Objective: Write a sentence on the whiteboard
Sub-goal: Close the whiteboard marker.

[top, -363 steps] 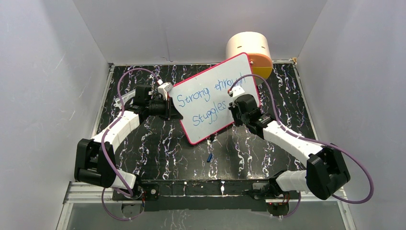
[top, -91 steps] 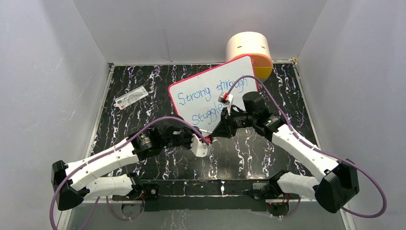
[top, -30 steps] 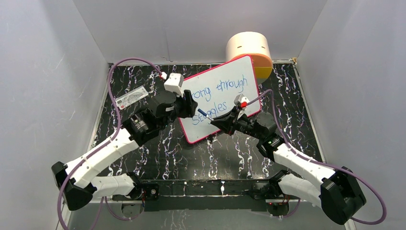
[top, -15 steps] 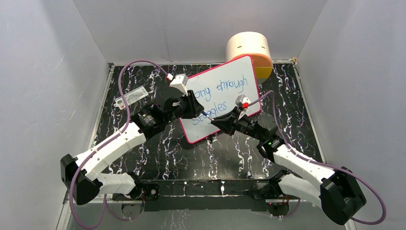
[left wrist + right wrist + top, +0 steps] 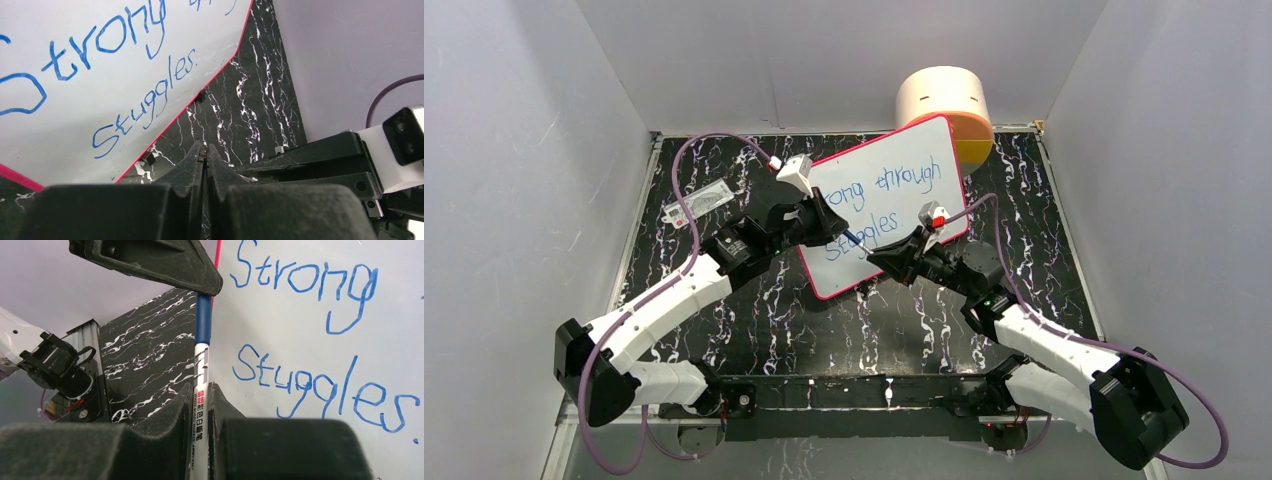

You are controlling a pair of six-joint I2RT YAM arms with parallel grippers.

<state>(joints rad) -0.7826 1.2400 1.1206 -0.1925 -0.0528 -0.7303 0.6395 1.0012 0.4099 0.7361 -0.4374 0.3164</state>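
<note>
The whiteboard with its pink-red frame lies tilted at mid-table, and the blue sentence on it reads "Strong through Stuggles." My right gripper is shut on the white body of a marker, near the board's lower left edge. The marker's blue cap points toward my left gripper, which is shut beside the cap's end. In the left wrist view the jaws are pressed together with a blue sliver between them, over the whiteboard. In the right wrist view the sentence fills the right side.
A beige cylinder with an orange part stands behind the board's far corner. A small grey-white packet lies on the black marbled table at the left. Both arms meet over the board's left half.
My left gripper has closed from open beside the marker's blue cap and moved slightly closer. The right gripper has kept hold of the marker and moved up and turned.
</note>
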